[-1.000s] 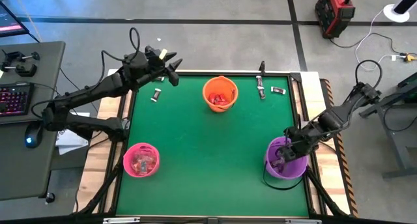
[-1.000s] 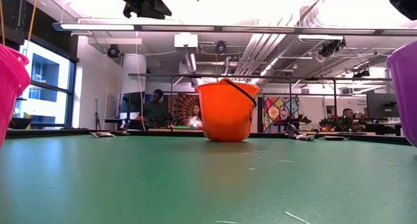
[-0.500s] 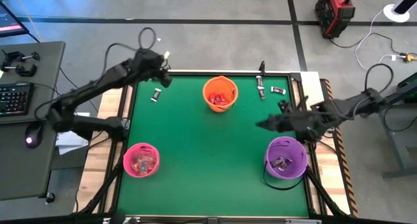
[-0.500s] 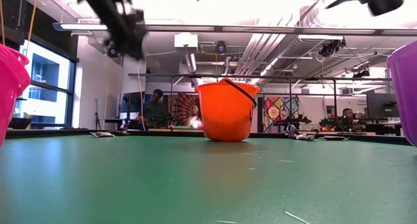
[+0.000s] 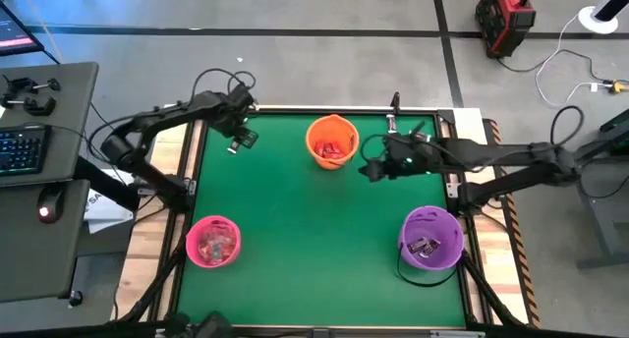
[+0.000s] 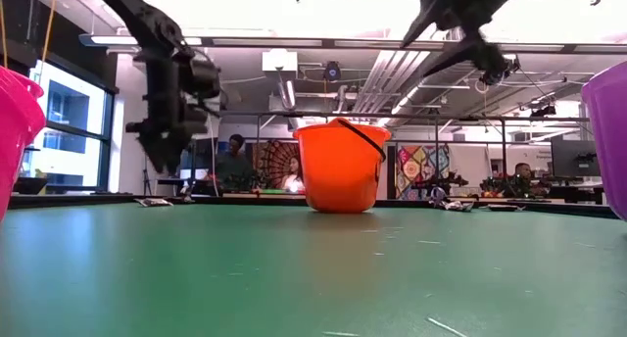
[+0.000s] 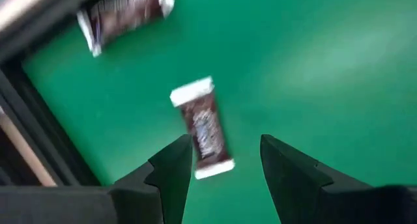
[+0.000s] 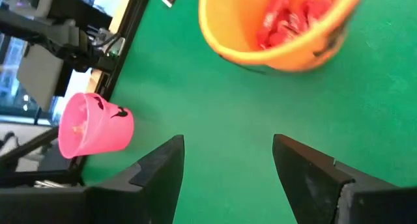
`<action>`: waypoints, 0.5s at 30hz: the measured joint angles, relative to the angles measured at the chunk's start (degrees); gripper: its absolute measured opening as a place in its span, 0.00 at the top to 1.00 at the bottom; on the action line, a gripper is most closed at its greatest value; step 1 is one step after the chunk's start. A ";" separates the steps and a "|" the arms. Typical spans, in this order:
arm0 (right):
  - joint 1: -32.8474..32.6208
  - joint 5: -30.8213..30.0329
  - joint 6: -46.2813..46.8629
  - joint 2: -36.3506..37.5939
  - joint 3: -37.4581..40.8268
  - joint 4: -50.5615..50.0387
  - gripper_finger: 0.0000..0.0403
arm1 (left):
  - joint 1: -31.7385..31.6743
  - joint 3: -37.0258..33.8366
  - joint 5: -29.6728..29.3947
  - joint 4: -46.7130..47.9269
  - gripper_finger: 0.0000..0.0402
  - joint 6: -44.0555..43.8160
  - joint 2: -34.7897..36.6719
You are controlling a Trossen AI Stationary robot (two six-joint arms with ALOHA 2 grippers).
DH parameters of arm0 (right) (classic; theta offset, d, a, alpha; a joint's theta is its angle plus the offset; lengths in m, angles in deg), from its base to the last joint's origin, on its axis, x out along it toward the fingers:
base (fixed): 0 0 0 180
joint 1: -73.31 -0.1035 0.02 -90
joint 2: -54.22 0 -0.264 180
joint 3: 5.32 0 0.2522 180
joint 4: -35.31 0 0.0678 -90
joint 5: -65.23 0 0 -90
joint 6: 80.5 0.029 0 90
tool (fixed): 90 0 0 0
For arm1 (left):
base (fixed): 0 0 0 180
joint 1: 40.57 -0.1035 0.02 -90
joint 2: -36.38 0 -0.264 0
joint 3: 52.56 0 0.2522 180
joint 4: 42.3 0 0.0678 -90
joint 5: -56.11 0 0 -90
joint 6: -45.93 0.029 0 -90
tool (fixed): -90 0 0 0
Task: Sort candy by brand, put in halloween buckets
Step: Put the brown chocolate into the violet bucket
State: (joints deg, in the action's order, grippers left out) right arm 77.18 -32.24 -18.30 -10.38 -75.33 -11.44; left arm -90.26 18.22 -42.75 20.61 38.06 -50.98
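Observation:
Two dark candy pieces with white ends lie flat on the green table [image 5: 295, 220] near its far left corner: one [image 7: 203, 127] just ahead of my fingers, the other [image 7: 124, 12] beyond it. My left gripper [image 7: 225, 165] [image 5: 241, 134] hangs open over the nearer piece, pointing down and clear of it. My right gripper [image 8: 228, 165] [image 5: 373, 168] is open and holds nothing, high above the table just right of the orange bucket [image 5: 331, 141], which holds red candy [image 8: 287, 15]. The pink bucket [image 5: 213, 242] stands near left, the purple bucket [image 5: 430, 238] near right.
The table's dark frame edge [image 7: 39, 120] runs close beside the two dark pieces. The purple bucket's loose handle [image 5: 408, 274] lies on the table beside it. In the low view a keyboard desk is out of sight, and people sit in the room [image 6: 233, 161] beyond the table.
My left gripper has dropped from high over the far left corner down toward the dark candy and tipped from near level to pointing down. My right gripper has left the purple bucket and swung toward the far edge and left, up beside the orange bucket.

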 joint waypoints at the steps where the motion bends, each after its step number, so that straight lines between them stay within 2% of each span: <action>1: 0.77 0.69 -1.52 -1.16 0.00 1.47 0.44 | -0.42 -0.74 -0.14 0.35 0.57 -0.15 -0.37; 7: 2.89 6.11 -7.99 -6.54 0.02 8.63 0.44 | -2.77 -5.85 -0.36 -3.50 0.57 -5.21 -0.65; 10: 2.89 7.98 -9.71 -7.98 0.04 9.61 0.44 | -3.34 -8.14 1.87 -6.17 0.57 -7.09 -0.66; 15: 2.89 8.60 -11.56 -8.19 0.07 9.87 0.44 | -3.98 -10.86 3.10 -12.12 0.57 -8.76 -0.92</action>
State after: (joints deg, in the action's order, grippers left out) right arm 80.08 -23.65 -29.86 -18.56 -75.27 -1.57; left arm -94.24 7.36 -39.65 8.48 29.29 -51.91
